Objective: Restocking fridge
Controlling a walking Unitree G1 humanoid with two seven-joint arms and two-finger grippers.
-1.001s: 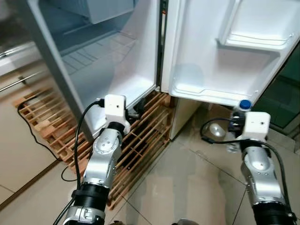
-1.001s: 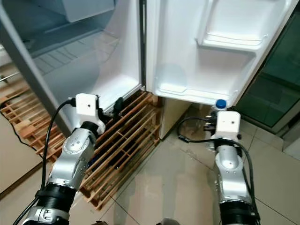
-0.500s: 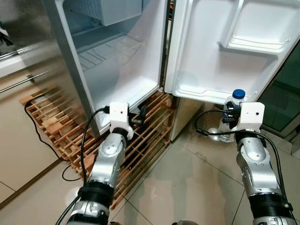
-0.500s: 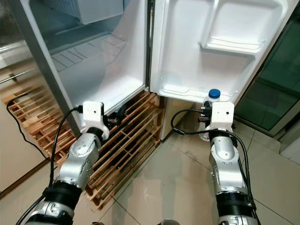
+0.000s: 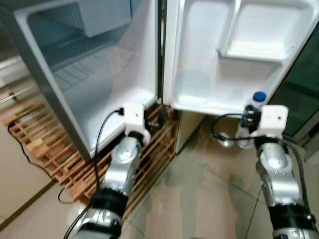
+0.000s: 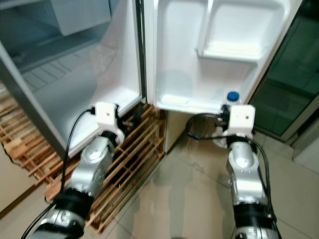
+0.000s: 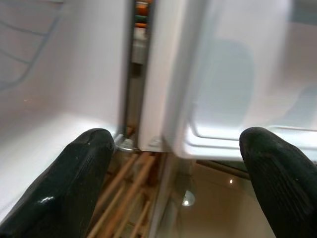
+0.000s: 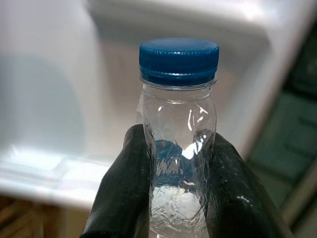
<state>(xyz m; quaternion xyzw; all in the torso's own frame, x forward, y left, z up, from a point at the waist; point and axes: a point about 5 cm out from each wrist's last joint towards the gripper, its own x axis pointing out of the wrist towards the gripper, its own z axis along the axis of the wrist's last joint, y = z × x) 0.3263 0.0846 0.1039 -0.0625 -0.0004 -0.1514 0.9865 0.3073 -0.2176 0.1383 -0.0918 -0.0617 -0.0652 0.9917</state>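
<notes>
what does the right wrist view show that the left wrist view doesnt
The right wrist view has a clear plastic bottle with a blue cap, upright and pinched between the right gripper's black fingers. The left wrist view has the left gripper open and holding nothing, aimed at the hinge gap between the fridge body and the open door, with the wooden pallet and tiled floor below. Both look at the white inner side of the fridge door and its bottom shelf lip.
</notes>
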